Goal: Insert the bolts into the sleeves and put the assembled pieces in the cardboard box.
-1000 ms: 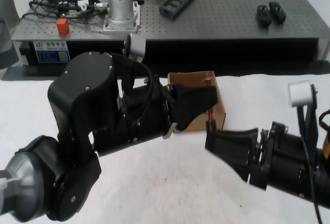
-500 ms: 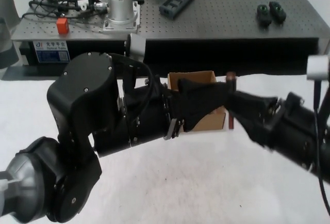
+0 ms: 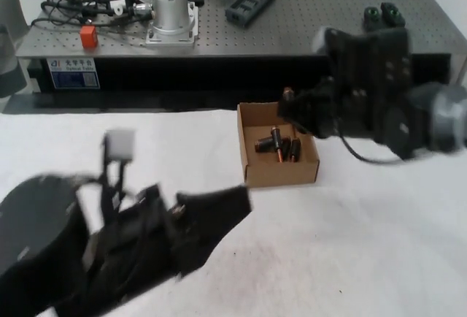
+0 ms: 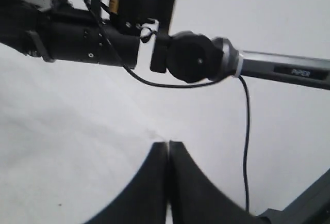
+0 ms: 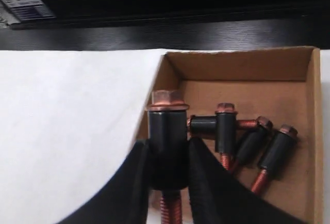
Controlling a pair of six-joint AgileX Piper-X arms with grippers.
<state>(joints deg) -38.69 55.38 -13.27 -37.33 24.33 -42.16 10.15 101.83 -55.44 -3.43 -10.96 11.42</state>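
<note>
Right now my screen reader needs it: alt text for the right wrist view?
The right hand grips an assembled bolt and sleeve at the rim of the cardboard box; several more assembled pieces lie inside it.

A white label (image 3: 71, 71) with a blue emblem and lines of dark print sits on the black cabinet front (image 3: 219, 69) below the perforated metal table (image 3: 306, 17); I cannot make out its characters. Pale lettering (image 4: 301, 72), a maker's mark, runs along the grey tube (image 4: 268, 64) of my right arm. A small yellow sticker (image 4: 114, 4) on that arm's black housing is illegible.
</note>
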